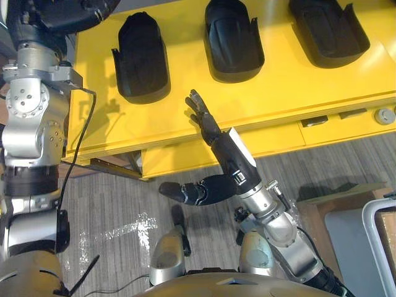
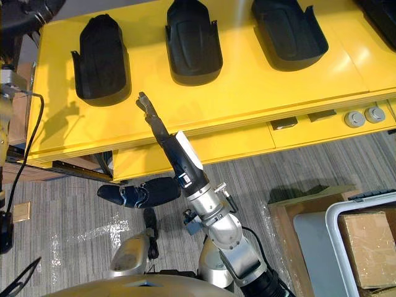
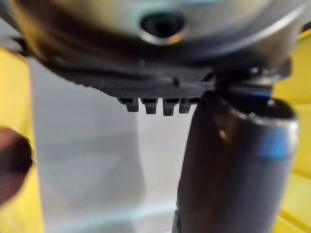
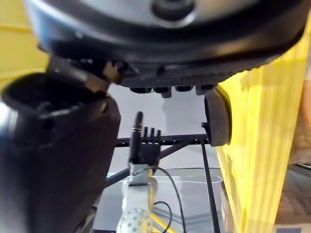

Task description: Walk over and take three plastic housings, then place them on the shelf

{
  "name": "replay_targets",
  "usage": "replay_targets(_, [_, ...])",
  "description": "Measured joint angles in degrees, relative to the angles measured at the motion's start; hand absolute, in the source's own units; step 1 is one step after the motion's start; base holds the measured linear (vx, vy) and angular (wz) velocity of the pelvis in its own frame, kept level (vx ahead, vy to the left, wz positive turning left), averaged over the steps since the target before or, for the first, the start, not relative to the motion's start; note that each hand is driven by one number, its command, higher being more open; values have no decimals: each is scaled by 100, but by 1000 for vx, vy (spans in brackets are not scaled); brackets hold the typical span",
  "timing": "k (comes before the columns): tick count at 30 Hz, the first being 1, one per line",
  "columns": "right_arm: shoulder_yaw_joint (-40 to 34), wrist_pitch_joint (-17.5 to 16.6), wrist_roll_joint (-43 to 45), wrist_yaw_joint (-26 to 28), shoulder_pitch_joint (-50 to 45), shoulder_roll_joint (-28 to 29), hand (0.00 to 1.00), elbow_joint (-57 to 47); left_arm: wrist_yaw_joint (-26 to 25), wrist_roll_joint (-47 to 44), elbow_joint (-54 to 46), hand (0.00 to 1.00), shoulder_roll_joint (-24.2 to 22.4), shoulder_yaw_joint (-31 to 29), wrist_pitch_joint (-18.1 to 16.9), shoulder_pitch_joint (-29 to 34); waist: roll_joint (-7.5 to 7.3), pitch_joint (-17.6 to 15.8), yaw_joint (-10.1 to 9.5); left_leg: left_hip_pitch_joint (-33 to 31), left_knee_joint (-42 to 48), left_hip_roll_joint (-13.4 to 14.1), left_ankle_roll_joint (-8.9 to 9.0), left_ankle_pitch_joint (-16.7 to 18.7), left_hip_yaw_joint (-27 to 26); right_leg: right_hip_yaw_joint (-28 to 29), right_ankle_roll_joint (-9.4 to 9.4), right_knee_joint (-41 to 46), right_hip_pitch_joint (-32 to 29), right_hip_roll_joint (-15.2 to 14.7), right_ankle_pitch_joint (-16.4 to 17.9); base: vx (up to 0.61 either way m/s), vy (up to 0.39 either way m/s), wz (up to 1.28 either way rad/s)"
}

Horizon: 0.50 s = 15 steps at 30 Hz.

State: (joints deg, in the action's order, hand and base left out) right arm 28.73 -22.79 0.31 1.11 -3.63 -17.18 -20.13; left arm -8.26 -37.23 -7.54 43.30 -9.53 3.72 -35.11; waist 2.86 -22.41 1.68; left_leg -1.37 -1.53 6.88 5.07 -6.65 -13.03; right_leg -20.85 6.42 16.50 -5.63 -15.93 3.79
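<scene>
Left eye view: three black, hollow plastic housings (image 1: 142,59) (image 1: 234,40) (image 1: 328,31).

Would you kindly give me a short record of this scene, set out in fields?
surface: yellow table
on it: left housing, middle housing, right housing; black, side by side, apart
right hand: fingers straight, over the table's front edge, between the left and middle housings, touching neither
left hand: raised, fingers straight, holding nothing
</scene>
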Motion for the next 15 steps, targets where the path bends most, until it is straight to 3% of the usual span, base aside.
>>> replay_targets(4, [-13,-31,-10,-48,-19,43,100,178,289,-898,-921,100,-479,-8,-31,734,116,639,10,258,-255,-40,0,-3,-18,-83,116,-368,316,46,-114,84,15,1])
replay_targets(7, [-111,-59,-203,-68,-77,217,100,299,368,-945,-1343,100,-891,-63,-429,1311,145,998,14,398,-318,-33,26,20,-65,-110,153,-619,529,106,-176,79,2,-2])
replay_targets(11, [-188,-74,-204,-222,-256,266,100,492,755,-72,-2040,100,-1554,-101,-1138,2377,166,1291,13,453,-319,-19,31,35,-70,-214,172,-915,769,166,-284,29,-8,7])
replay_targets(15, [-710,-73,-194,-408,-518,542,100,884,1637,637,-2462,100,-2405,-79,-1688,4017,189,1463,2,550,-323,-2,40,87,-100,-256,173,-1196,997,230,-383,-8,2,0])
